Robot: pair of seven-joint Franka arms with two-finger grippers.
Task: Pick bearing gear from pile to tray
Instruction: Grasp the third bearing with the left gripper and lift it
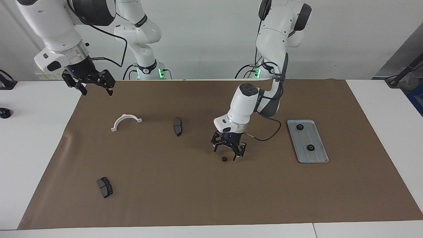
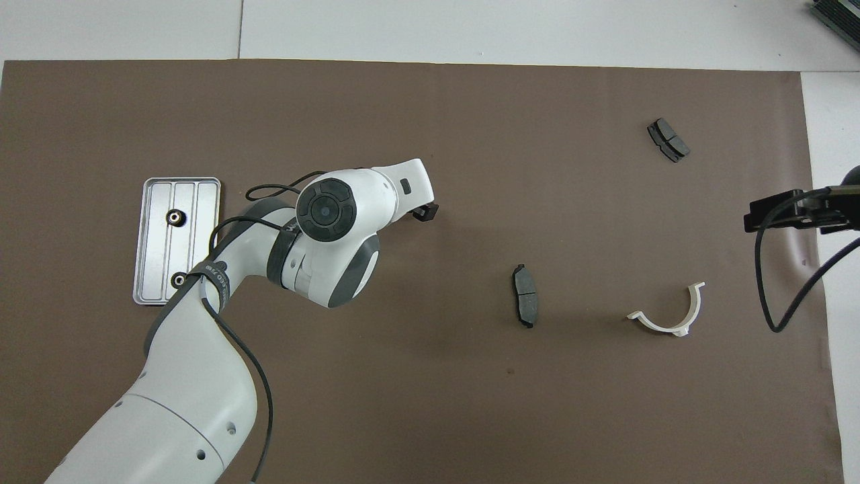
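While the left gripper point(image 1: 228, 153) hangs low over the brown paper mat point(image 1: 211, 198) near the table's middle, its black fingers stand spread apart, holding nothing, with a small black round bearing gear point(image 1: 224, 159) lying on the mat just under and between them. On the overhead view's clock face that gear sits close to centre, hidden there by the left arm's white wrist.

At nine o'clock in the overhead view lies the small flat rectangular silver-grey metal tray point(image 2: 156, 296) with lengthwise grooves, toward the left arm's end of the table. Two more small black round gears rest in it: one point(image 1: 310, 147) farther from the robots, the other point(image 1: 300, 127) nearer to them.

Around three o'clock the pile's remaining parts are scattered well apart: a dark grey brake pad point(image 2: 525, 304) near the middle, a white half-ring plastic bracket point(image 2: 668, 314) toward the right arm's end, and a second dark grey brake pad point(image 2: 668, 140) at about two o'clock, farther from the robots.

Raised high over the mat's edge at the right arm's end, the right gripper point(image 1: 93, 86) waits with its fingers apart and empty.
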